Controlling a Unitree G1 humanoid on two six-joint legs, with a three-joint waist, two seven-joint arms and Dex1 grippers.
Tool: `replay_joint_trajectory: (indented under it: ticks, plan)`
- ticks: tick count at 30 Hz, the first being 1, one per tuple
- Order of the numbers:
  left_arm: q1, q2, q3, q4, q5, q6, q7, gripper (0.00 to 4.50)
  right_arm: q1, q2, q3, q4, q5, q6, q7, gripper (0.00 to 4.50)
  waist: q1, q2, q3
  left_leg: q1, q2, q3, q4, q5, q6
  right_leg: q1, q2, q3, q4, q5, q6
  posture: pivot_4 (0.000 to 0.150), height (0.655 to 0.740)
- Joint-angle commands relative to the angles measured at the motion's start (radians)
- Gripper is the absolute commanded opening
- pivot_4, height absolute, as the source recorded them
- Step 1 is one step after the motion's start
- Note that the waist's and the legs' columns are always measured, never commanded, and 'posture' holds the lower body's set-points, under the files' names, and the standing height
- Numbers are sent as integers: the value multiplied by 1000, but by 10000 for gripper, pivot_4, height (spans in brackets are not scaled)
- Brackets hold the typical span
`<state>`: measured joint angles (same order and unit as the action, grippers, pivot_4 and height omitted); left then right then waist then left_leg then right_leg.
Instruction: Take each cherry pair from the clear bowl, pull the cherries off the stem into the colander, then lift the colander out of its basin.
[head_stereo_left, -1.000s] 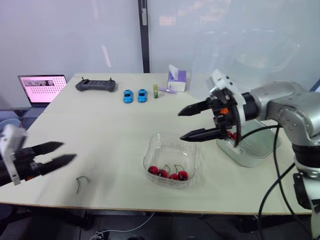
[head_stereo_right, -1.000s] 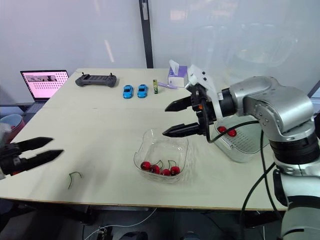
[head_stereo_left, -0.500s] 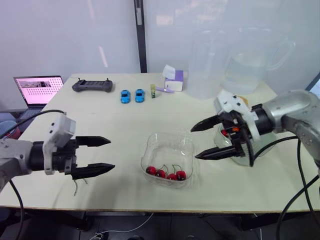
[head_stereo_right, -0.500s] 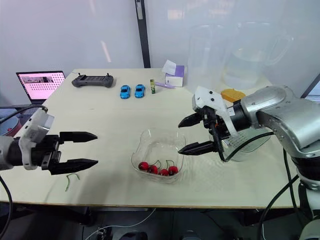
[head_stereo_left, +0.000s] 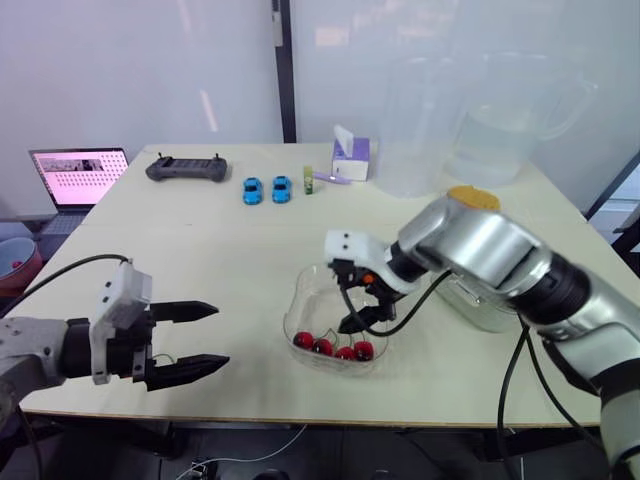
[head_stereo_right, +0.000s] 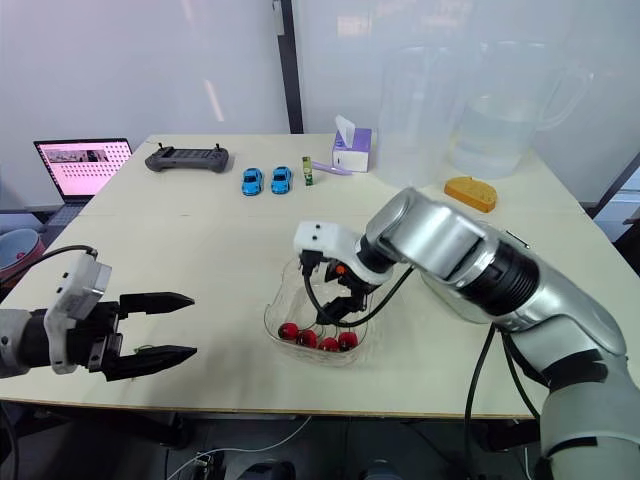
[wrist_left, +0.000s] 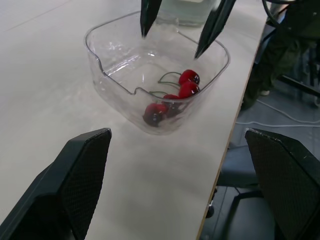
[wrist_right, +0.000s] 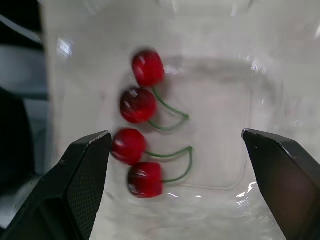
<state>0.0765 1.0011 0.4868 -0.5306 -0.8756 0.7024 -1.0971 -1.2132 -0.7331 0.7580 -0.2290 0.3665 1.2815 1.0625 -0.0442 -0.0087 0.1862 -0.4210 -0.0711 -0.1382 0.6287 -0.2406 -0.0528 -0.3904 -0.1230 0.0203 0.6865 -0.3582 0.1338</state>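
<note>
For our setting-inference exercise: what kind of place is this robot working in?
Probably an office or lab meeting room: an open laptop, a handheld controller on the long pale table, a frosted glass wall behind.

Laptop (head_stereo_left: 78, 175), controller (head_stereo_left: 186, 169), blue toy cars (head_stereo_left: 253, 190), tissue box (head_stereo_left: 351, 160)

There are 4 cherries (wrist_right: 137, 104) in 1 clear bowl (wrist_left: 107, 75), plus 2 blue toy cars (head_stereo_left: 252, 191), 1 laptop (head_stereo_left: 80, 175), 1 black controller (head_stereo_left: 186, 169), 1 tissue box (head_stereo_left: 352, 158) and 1 small green bottle (head_stereo_left: 311, 182) on 1 table (head_stereo_left: 220, 250).

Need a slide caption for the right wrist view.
Open right gripper poised over the clear bowl holding two stemmed cherry pairs.
</note>
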Motion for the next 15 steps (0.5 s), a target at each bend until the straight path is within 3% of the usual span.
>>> replay_joint_trajectory:
  ticks: [1,15]
  plan:
    - [6,2,46,-30,-1,-17,10,44710,29,51,12,-22,-42,-44,-51,45000,-1,0,0,0,0,0,0,0,0,-1,0,0,0,0,0,1500,7400]
    - [-28,24,34,-11,6,-10,12,44710,95,159,31,39,-115,-87,-124,45000,-2,0,0,0,0,0,0,1,-1,-1,1,0,1,0,0,1500,7400]
